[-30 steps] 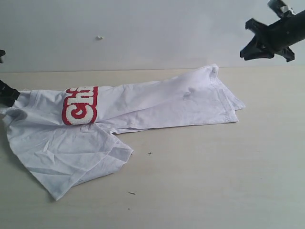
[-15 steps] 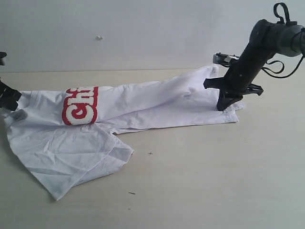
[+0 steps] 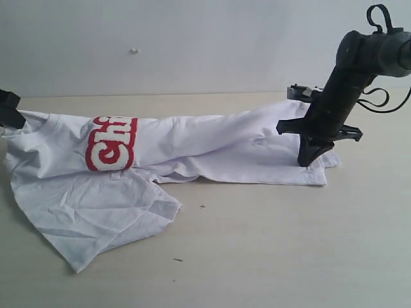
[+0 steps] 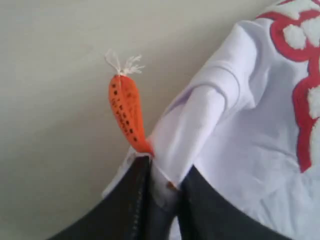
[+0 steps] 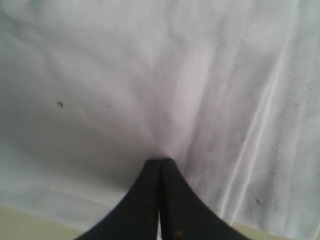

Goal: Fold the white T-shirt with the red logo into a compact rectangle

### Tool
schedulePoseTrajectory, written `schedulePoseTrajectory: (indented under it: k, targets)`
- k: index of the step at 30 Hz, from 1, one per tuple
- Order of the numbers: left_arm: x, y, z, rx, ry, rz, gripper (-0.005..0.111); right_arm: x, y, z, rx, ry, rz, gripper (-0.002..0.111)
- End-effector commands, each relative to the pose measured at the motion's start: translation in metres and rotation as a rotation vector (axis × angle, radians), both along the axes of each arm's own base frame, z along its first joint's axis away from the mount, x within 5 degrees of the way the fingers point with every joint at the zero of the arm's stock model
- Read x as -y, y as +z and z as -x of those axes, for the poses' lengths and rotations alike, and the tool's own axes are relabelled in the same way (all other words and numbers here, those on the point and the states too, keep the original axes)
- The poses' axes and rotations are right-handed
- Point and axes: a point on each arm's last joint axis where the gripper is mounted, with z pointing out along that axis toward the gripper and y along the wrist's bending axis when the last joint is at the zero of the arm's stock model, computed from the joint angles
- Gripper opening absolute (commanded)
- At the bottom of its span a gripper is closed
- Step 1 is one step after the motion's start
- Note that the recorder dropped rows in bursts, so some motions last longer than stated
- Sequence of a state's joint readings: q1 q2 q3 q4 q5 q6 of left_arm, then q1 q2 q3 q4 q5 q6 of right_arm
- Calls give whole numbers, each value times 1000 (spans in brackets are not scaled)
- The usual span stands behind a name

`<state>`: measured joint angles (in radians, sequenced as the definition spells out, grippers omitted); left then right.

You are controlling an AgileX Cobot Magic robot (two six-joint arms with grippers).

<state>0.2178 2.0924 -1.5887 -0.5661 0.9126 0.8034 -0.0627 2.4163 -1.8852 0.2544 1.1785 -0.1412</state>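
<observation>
The white T-shirt (image 3: 212, 138) lies stretched across the table, with a loose flap (image 3: 96, 212) spread toward the front left. Its red logo (image 3: 110, 142) shows only the letters "Chi", the rest folded under. My left gripper (image 3: 14, 117) at the far left holds the ribbed collar (image 4: 200, 125), right beside the orange neck tag (image 4: 127, 112), with the logo (image 4: 300, 75) nearby. My right gripper (image 3: 307, 160) stands nearly upright on the shirt's right end. Its jaws (image 5: 159, 161) are shut, with white cloth (image 5: 125, 75) puckering at their tips.
The pale wooden table (image 3: 289, 244) extends in front of and to the right of the shirt, with small dark marks (image 3: 202, 206). A plain light wall (image 3: 192, 38) rises behind. The right arm (image 3: 350, 77) leans over the shirt's right end.
The right arm came down from the upper right onto the shirt's right end and closed there. The left gripper raised the collar, and the shirt drew tauter between them.
</observation>
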Motion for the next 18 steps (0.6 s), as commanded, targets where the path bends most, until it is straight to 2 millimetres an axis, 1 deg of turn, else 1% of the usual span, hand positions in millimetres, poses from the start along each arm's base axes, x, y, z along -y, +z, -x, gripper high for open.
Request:
schedulePoseTrajectory:
  k: [1, 2, 3, 5, 8, 11, 13, 14, 15, 16, 18]
  targets:
    - [4, 19, 8, -18, -7, 94, 20, 0, -11, 45, -150, 46, 37, 0]
    - [4, 24, 10, -46, 41, 115, 20, -1, -7, 56, -187, 52, 31, 0]
    - [4, 25, 12, -78, 79, 123, 20, -1, -5, 60, -204, 54, 28, 0]
    - [4, 25, 18, -155, 110, 127, 20, 0, -3, 65, -210, 78, 36, 0]
    - [2, 22, 32, -332, 150, 113, 20, 3, 3, 77, -224, 109, 79, 0]
    - [0, 27, 34, -330, 176, 129, 20, 7, 10, 80, -218, 108, 124, 0]
    - [3, 42, 35, -260, 153, 230, 22, 7, 19, 80, -197, 97, 122, 0]
    - [5, 49, 34, -220, 145, 289, 30, 7, 22, 80, -190, 97, 123, 0]
    - [3, 51, 34, -209, 145, 306, 37, 7, 22, 80, -189, 97, 123, 0]
    - [-1, 51, 34, -208, 155, 305, 58, 7, 22, 80, -189, 98, 125, 0]
    - [-8, 48, 35, -205, 167, 267, 78, 7, 19, 79, -195, 105, 124, 0]
